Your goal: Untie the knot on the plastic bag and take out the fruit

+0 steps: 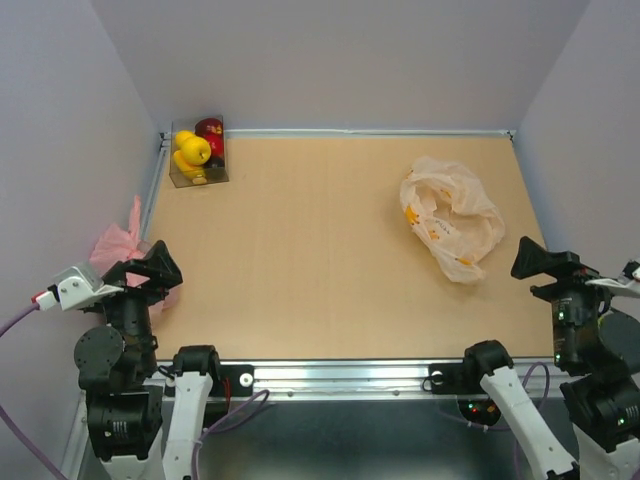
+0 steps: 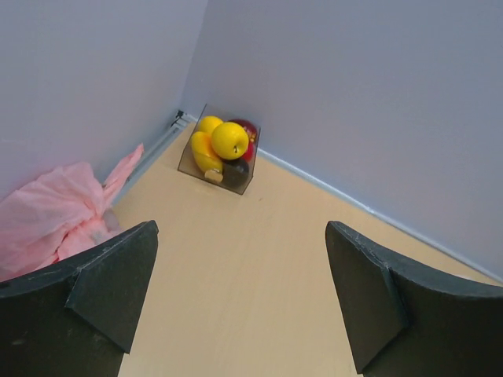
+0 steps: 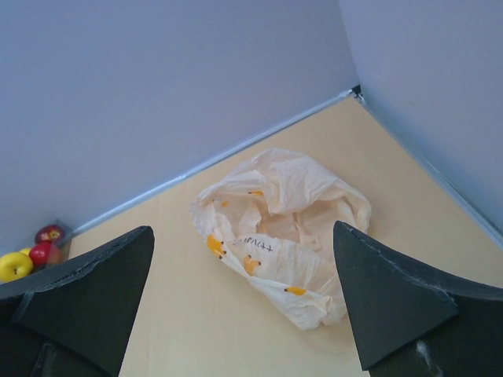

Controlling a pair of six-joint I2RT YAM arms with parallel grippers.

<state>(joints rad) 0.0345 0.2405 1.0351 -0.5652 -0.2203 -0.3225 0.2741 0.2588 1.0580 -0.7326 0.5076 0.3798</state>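
Status: task looks as good as done, judging by the layout. Plastic bag (image 1: pixel 452 220) lies slack and flattened on the right half of the table (image 1: pixel 320 290), toward the far side. Its mouth is crumpled open, w/ no tight knot to make out and no bulge inside, tho the folds hide part of the interior. Fruit (image 1: pixel 197 150), yellow and red pcs, is piled in a clear box (image 1: pixel 205 181) at the far left corner, well apart from the bag. Pink bag (image 1: pixel 118 245) lies at the left edge, just beside the left gripper (image 1: pixel 160 270); not part of the job.

Left gripper is parked at the near left edge, jaws spread wide, nothing btw. them. Right gripper (image 1: pixel 535 262) sits at the near right edge, likewise released and empty, its wrist cam looking onto the plastic bag.

Step in hand, as I read it: confirm the bag is empty & stand off.
- Check the right wrist view for any lump under the folds before calling it.
- If one is suspected, pinch a small fold at the mouth edge w/ the right and lift slowly. Thin film will prob. cling and drag.
- Otherwise keep both arms at the near edge, left fingers off the pink bag so they don't snag it.
- Don't nudge the box: the fruit is heaped, and round pcs would likely roll.
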